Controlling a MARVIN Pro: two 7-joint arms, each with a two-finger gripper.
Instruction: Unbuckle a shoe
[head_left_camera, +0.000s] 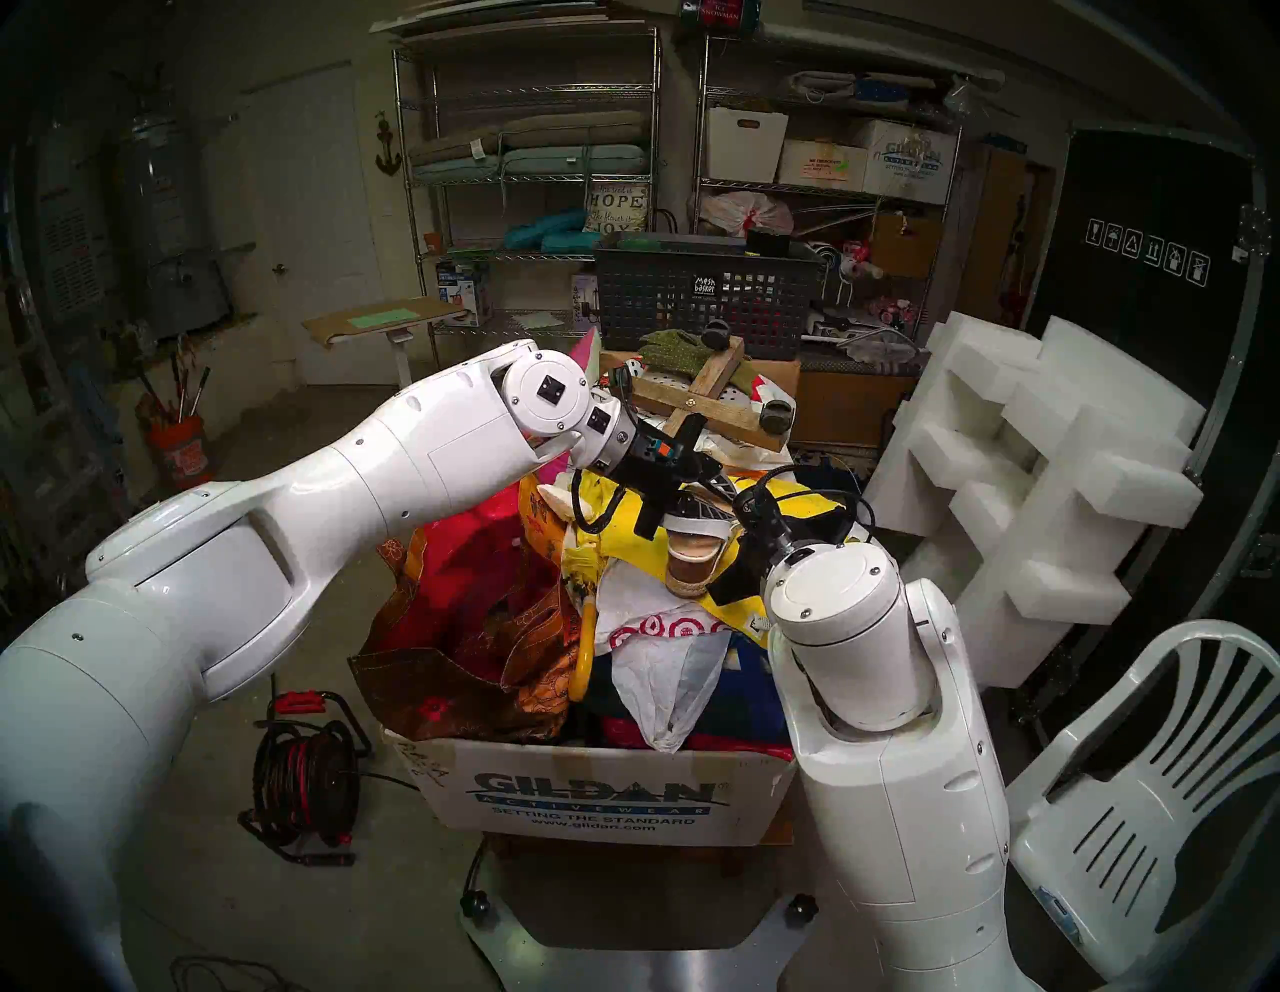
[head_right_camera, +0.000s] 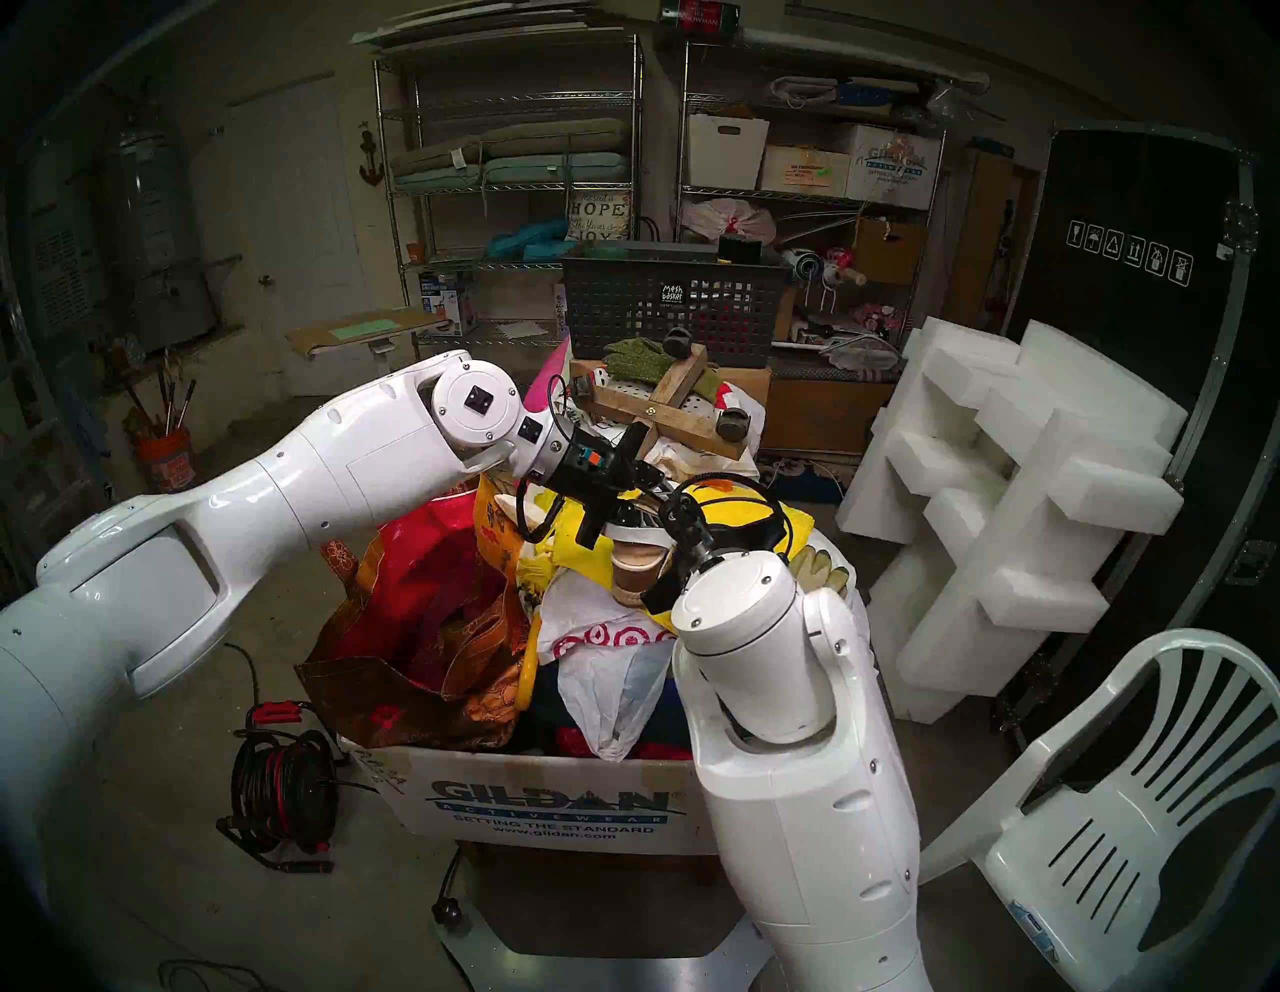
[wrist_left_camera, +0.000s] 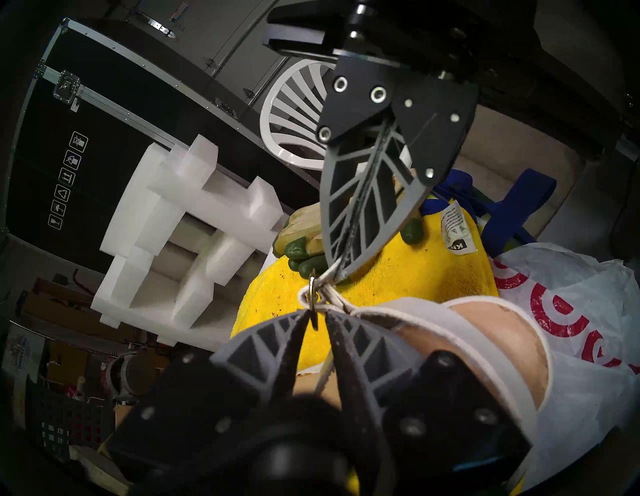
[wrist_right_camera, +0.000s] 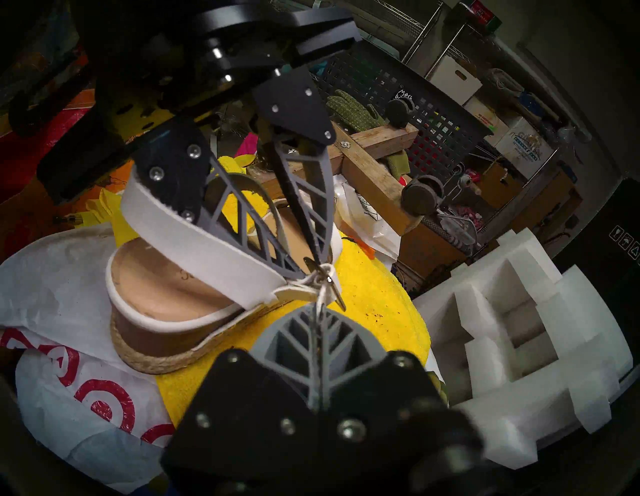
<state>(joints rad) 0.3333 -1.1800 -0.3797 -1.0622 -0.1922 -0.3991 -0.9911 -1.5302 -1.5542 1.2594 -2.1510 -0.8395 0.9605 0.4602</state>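
Your left arm reaches in from the left, wrist angled down to the right; your right arm rises from below, wrist pointing forward. Both meet over the white-strapped wedge sandal with cream insole and jute-trimmed brown heel (wrist_right_camera: 166, 311), which rests on a yellow towel (wrist_right_camera: 374, 311) atop the full cardboard box (head_left_camera: 596, 796). Your right gripper (wrist_right_camera: 317, 308) is pinched fully together on the thin white ankle strap (wrist_right_camera: 320, 289). Your left gripper (wrist_left_camera: 317, 311) stands slightly parted, its tips astride the small metal buckle (wrist_left_camera: 313, 304).
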